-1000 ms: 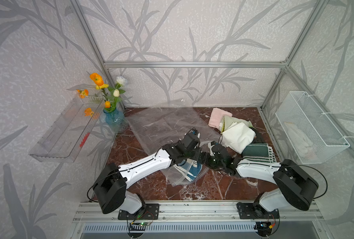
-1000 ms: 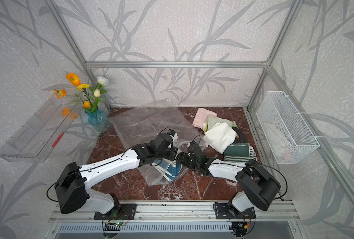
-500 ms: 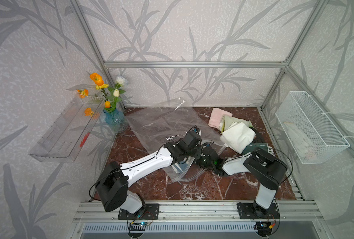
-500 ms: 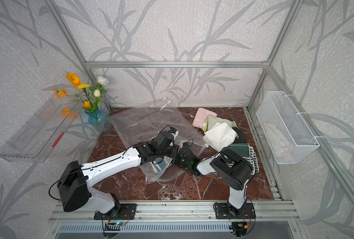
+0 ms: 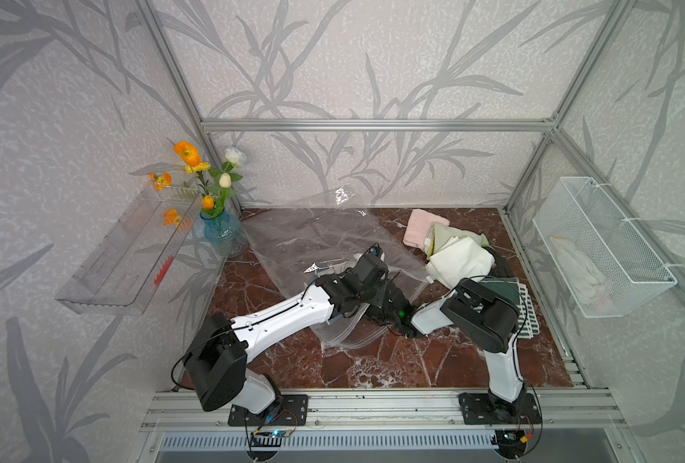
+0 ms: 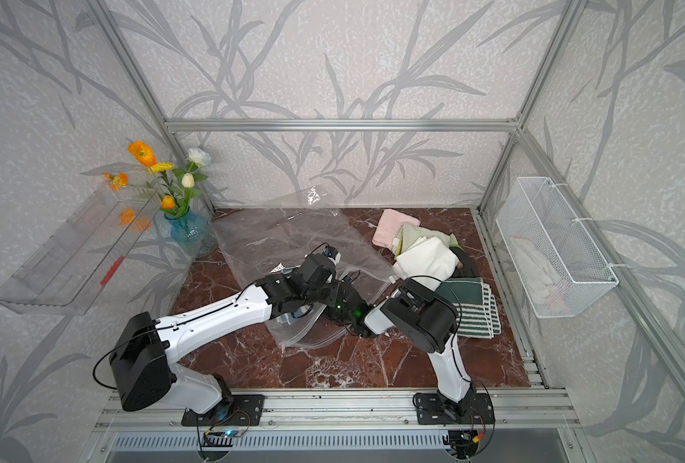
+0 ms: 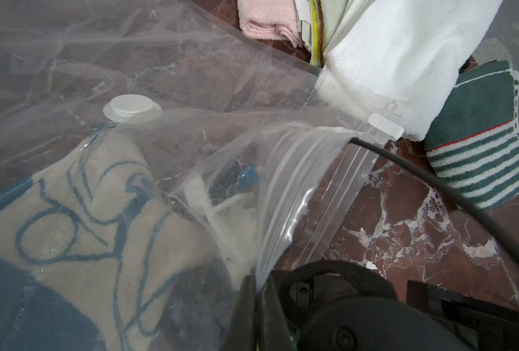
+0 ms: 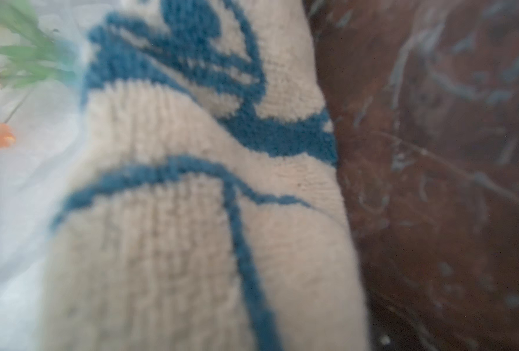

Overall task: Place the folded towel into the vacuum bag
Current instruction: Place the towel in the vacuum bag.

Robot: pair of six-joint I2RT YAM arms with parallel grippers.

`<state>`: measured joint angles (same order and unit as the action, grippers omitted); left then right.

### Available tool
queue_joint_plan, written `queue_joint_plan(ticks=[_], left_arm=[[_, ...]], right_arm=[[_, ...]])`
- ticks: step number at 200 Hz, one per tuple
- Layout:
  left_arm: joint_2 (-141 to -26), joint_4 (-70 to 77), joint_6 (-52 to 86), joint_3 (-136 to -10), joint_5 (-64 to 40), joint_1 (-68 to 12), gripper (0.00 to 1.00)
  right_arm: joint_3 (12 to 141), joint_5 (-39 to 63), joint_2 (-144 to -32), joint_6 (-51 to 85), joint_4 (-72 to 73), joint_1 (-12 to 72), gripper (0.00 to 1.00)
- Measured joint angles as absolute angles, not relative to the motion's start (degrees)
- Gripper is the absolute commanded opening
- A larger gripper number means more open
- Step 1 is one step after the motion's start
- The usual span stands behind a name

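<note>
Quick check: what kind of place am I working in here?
Probably a staged home-like test cell: an aluminium frame with leaf-print walls, a marble-look tabletop, and props like the flower vase and wire basket.

In both top views the left arm point(image 5: 293, 310) covers the right tool point(image 5: 377, 308), so how its jaws stand cannot be told. The right wrist view is a blur filled by the cream-and-blue towel point(image 8: 191, 212), with no fingers showing. The left tool point(image 7: 253, 307) runs off its wrist view's lower edge. What lies in the white wire basket point(image 5: 597, 248) is too indistinct to name
</note>
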<state>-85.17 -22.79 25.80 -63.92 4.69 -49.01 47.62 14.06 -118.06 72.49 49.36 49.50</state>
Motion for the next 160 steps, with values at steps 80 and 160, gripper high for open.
queue_joint_plan(ticks=[80, 160], left_arm=[[-82.56, -25.65, 26.17, -64.79, 7.66, -47.13, 0.0], [-81.58, -25.5, 26.63, -65.43, 8.54, -46.81, 0.0]], right_arm=[[55.96, 12.49, -121.91, 73.84, 49.43, 49.39, 0.21], [57.47, 18.46, -122.83, 71.48, 51.35, 48.58, 0.09]])
